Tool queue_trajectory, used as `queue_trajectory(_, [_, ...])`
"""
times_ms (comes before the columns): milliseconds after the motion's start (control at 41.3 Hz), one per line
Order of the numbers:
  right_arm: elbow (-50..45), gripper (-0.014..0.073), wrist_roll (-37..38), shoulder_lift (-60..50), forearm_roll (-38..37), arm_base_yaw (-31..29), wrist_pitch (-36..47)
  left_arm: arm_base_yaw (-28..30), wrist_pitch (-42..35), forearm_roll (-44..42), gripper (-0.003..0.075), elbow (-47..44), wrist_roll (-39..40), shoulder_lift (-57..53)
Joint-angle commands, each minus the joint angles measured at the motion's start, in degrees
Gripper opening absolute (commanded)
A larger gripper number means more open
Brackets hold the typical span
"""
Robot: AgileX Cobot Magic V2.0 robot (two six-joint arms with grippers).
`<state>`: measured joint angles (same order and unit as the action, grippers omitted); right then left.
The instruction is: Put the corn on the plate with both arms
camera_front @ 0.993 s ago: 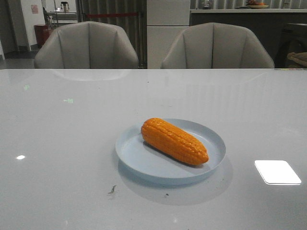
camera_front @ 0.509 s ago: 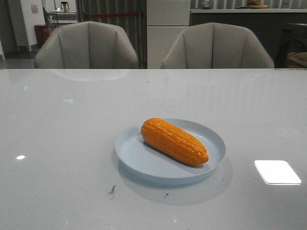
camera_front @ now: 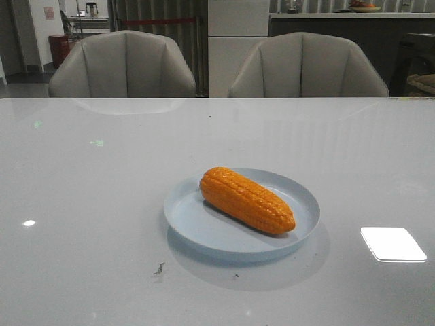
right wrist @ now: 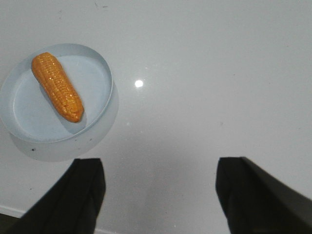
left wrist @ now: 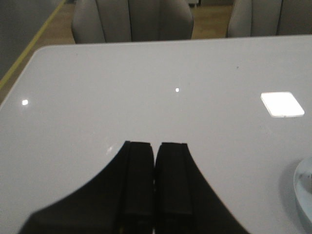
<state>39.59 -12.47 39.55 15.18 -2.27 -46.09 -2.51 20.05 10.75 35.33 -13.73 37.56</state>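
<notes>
The orange corn (camera_front: 247,200) lies across the round pale blue plate (camera_front: 204,234) near the middle of the table, its tapered end towards the front right. The right wrist view also shows the corn (right wrist: 57,86) on the plate (right wrist: 95,83). My right gripper (right wrist: 160,165) is open and empty above bare table, well apart from the plate. My left gripper (left wrist: 155,147) is shut and empty above bare table; only the plate's edge (left wrist: 303,187) shows in its view. Neither gripper appears in the front view.
Two grey chairs (camera_front: 124,64) (camera_front: 307,66) stand behind the table's far edge. A bright light reflection (camera_front: 393,243) lies on the glossy table (camera_front: 81,204) right of the plate. A small dark speck (camera_front: 159,269) sits in front of the plate.
</notes>
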Motion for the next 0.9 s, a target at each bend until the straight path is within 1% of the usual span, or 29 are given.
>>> queue_trajectory(0, [1.5, 0.0582, -0.5, -0.2, 1.0, 0.2, 3.2, 0.1, -7.8, 0.9, 0.0094, -0.8, 0.0, -4.5])
queue_trajectory(121, [1.5, 0.0582, -0.5, -0.2, 1.0, 0.2, 3.2, 0.1, -14.3, 0.9, 0.0094, -7.3, 0.0, -10.5])
queue_trajectory(218, [1.5, 0.0582, -0.5, -0.2, 1.0, 0.2, 3.2, 0.1, -19.6, 0.9, 0.0094, -14.1, 0.0, -16.4])
queue_trajectory(291, [1.5, 0.0582, -0.5, -0.2, 1.0, 0.2, 3.2, 0.1, -21.5, 0.9, 0.0094, -18.2, 0.1, -20.9])
queue_trajectory(484, [1.5, 0.0582, -0.5, -0.2, 1.0, 0.2, 3.2, 0.1, -21.8, 3.3, 0.0094, -26.2, 0.1, -32.5])
queue_trajectory(630, [1.5, 0.0582, -0.5, -0.2, 1.0, 0.2, 3.2, 0.1, -21.8, 4.0, 0.0094, -31.3, 0.1, -39.0])
queue_trajectory(872, [1.5, 0.0582, -0.5, -0.2, 1.0, 0.2, 3.0, 0.1, -22.7, 4.0, 0.0094, -36.8, 0.1, -38.8])
